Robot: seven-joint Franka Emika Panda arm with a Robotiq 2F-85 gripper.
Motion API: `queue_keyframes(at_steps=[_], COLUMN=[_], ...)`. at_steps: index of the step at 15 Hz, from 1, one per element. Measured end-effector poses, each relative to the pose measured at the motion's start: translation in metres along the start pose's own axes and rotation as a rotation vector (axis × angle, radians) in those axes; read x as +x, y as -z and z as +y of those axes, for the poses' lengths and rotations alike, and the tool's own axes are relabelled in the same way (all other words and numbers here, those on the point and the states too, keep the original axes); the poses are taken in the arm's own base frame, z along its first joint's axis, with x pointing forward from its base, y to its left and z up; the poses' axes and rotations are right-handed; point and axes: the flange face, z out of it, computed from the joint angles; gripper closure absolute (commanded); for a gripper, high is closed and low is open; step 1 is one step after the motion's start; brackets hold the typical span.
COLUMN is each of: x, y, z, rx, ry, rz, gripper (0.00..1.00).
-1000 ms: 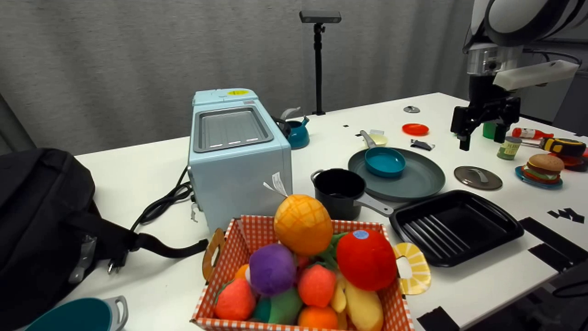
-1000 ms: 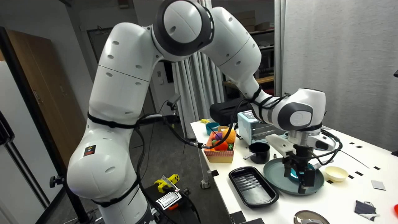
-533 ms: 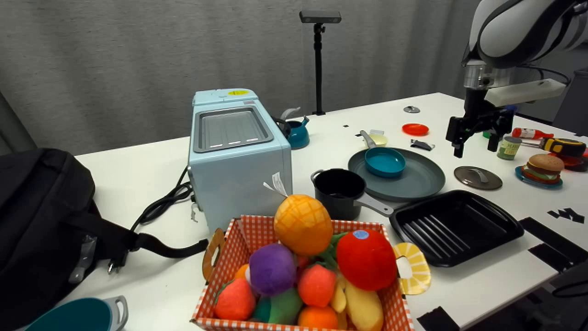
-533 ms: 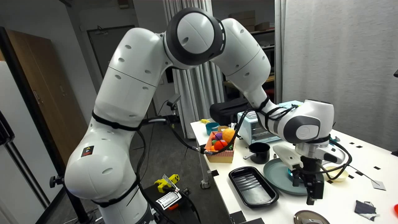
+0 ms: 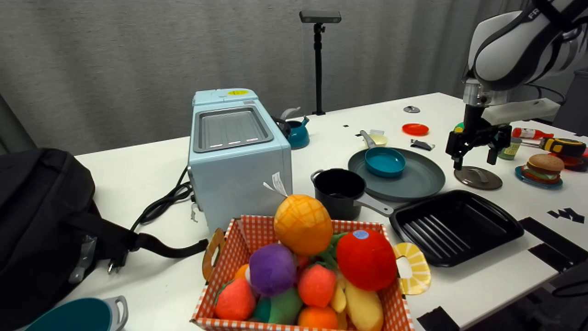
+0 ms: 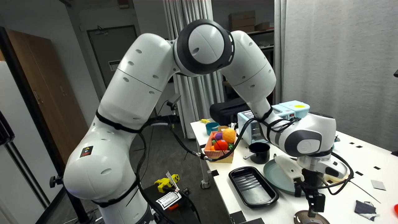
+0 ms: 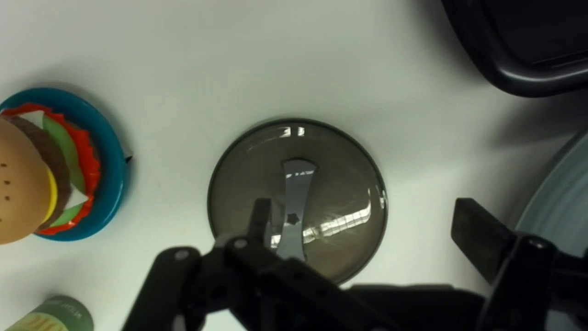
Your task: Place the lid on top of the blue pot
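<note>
The lid (image 5: 486, 180) is a round grey-brown glass disc with a grey strap handle (image 7: 296, 197). It lies flat on the table, cut off at the bottom edge in an exterior view (image 6: 301, 217). My gripper (image 5: 475, 162) is open and empty above the lid. In the wrist view (image 7: 363, 220) the handle lies between the fingers, close to the left finger (image 7: 261, 216). The right finger (image 7: 480, 234) is past the lid's rim. The blue pot (image 5: 385, 162), shallow and teal with a grey handle, sits on the large dark grey plate (image 5: 425, 179). The arm hides the pot in an exterior view.
A black tray (image 5: 457, 227) and a black pot (image 5: 340, 193) stand near the plate. A toy burger (image 7: 23, 179) on a teal plate and a green can (image 7: 59, 315) are beside the lid. A fruit basket (image 5: 399, 317) and another teal pot (image 5: 73, 315) stand farther off.
My gripper has moved down and sideways to just over the lid, staying open. The lid, pot and other objects have not moved.
</note>
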Motion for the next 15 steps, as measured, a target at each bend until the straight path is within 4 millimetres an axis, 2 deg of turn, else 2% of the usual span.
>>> queue_keyframes(at_steps=[5,10,11,12,14,15], x=[0.006,0.014,0.015,0.015,0.017,0.017], y=[-0.019,-0.029,-0.031,-0.033,-0.036,-0.038], z=[0.004,0.014,0.015,0.016,0.017,0.017], rx=[0.007,0.014,0.015,0.017,0.021,0.022], ry=[-0.023,-0.056,-0.061,-0.065,-0.075,-0.078], rz=[0.025,0.026,0.025,0.023,0.02,0.018], gripper=[0.0,0.0,0.06,0.28,0.31,0.39])
